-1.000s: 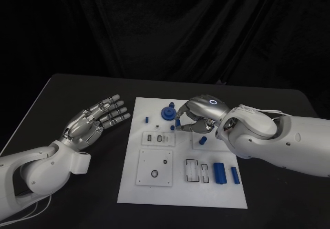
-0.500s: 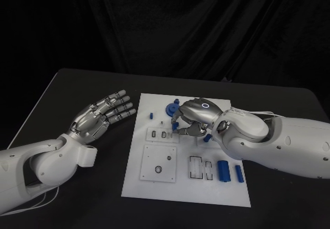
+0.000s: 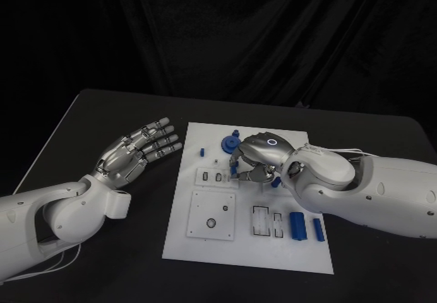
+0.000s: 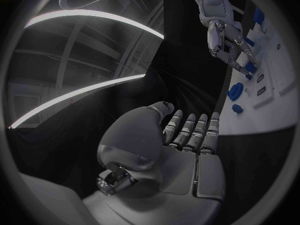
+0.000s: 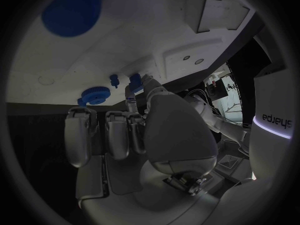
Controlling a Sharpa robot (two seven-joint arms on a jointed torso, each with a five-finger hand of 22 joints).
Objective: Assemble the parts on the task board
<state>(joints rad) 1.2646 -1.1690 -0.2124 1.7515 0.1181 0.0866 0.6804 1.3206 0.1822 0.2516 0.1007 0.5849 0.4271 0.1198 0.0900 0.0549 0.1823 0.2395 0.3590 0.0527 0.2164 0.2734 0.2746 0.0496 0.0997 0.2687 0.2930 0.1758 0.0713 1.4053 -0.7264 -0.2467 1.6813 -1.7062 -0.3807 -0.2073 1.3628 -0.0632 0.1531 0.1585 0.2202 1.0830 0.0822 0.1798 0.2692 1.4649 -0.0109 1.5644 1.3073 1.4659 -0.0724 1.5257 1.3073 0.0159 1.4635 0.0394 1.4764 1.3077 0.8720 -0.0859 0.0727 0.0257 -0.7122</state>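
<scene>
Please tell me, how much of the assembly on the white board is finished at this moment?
Done: a blue gear and a small blue peg stand at the far end of the task board. In hand: the right hand pinches a small blue part over the middle. Left: two blue cylinders lie loose beside empty slots. The left hand waits, holding nothing.

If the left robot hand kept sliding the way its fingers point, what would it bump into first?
Probably the task board: the open left robot hand points toward the board's far left corner, near a small blue peg. Its height is unclear.
</scene>
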